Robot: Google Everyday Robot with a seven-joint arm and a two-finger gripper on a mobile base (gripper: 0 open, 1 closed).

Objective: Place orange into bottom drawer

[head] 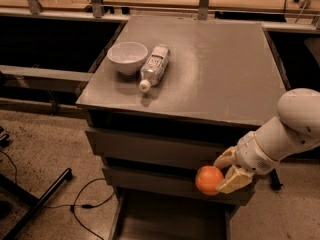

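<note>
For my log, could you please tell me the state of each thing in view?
orange, held in the air above the bottom drawer.
gripper, shut on the orange, at the front right of the cabinet.
bottom drawer, pulled open.
white bowl, upright on the cabinet.
bottle, capped, lying on its side beside the white bowl.

End effector (223,172) holds orange (208,180) above the pulled-out bottom drawer (165,220).

one camera looks steeply down from the near side of the cabinet (210,69); the gripper (219,176), clasping the orange (208,179), sits near right.
</note>
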